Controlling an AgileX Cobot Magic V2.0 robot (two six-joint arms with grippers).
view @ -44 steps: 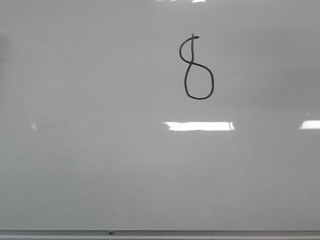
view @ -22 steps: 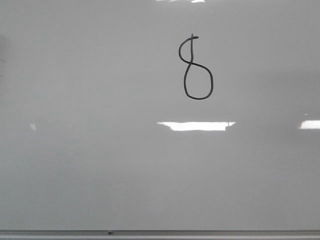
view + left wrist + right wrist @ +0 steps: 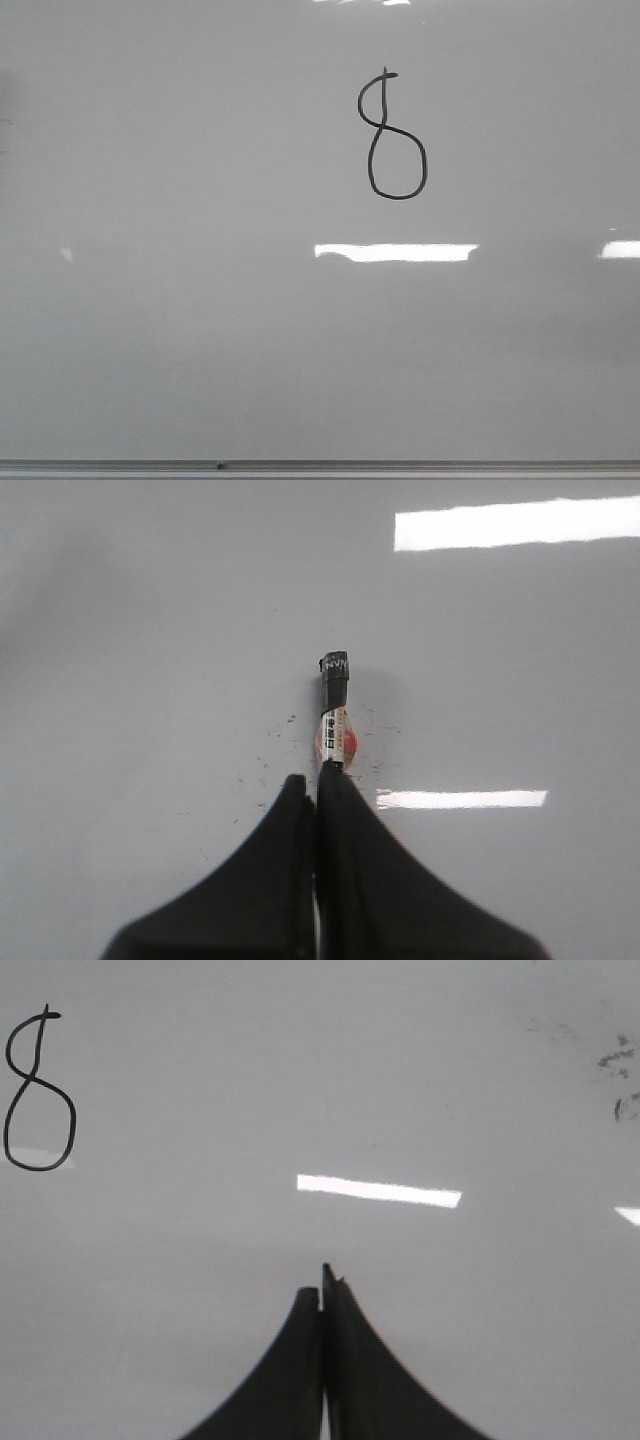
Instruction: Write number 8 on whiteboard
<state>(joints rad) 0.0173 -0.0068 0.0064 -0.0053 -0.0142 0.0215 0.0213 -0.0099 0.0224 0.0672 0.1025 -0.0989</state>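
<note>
The number 8 (image 3: 380,125) is a thin black marker figure with a short tail on top, drawn on the upper middle of the whiteboard (image 3: 200,330). It also shows in the right wrist view (image 3: 27,1078), off to one side of my right gripper (image 3: 320,1290), which is shut and empty over bare board. My left gripper (image 3: 316,778) is shut on a marker (image 3: 334,715) with a black tip end and a white and red label. The marker points out past the fingertips over the board (image 3: 150,630). Neither gripper shows in the front view.
A thin grey metal edge strip (image 3: 320,466) runs along the board's near edge. Bright rectangular light reflections (image 3: 395,252) lie on the board. Dark smudges (image 3: 620,1060) mark one corner in the right wrist view, and small ink specks (image 3: 270,745) surround the marker.
The light reflection below the 8 has shifted and widened slightly. The 8 itself looks the same.
</note>
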